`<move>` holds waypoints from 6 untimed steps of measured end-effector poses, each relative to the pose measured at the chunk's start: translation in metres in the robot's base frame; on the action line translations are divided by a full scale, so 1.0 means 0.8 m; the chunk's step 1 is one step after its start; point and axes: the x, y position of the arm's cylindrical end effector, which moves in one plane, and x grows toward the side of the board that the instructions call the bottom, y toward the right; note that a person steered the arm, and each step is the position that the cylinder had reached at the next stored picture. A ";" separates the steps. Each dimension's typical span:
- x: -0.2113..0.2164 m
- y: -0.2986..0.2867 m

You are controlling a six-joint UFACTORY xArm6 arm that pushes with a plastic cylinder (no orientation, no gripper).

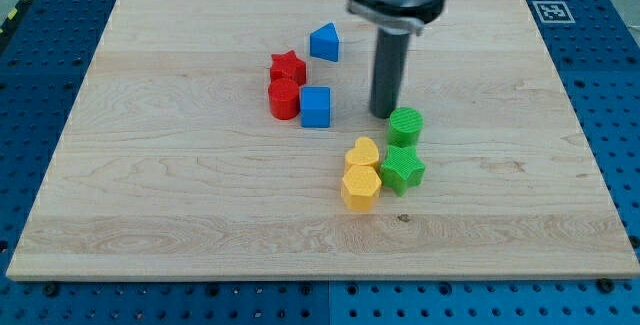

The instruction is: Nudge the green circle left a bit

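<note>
Looking at your tool first: my tip [384, 114] was a bare rod, nothing to open or close, and it held nothing. It sat just up-left of the green circle [405, 125], near touching. That was the wrong side for a leftward nudge; you'd likely need to bring it round to the circle's right. Just below: green star [402, 169], yellow heart [362, 152], yellow hexagon [360, 187]. Blue cube [315, 107] lay left.

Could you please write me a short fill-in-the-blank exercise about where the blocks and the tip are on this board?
1. My tip stands just to the view's upper-left of the green ____.
2. The green star lies directly ____ that block in the view.
3. The blue cube touches the red ____.

Missing words: circle; below; cylinder
</note>
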 end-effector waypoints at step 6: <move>0.065 0.014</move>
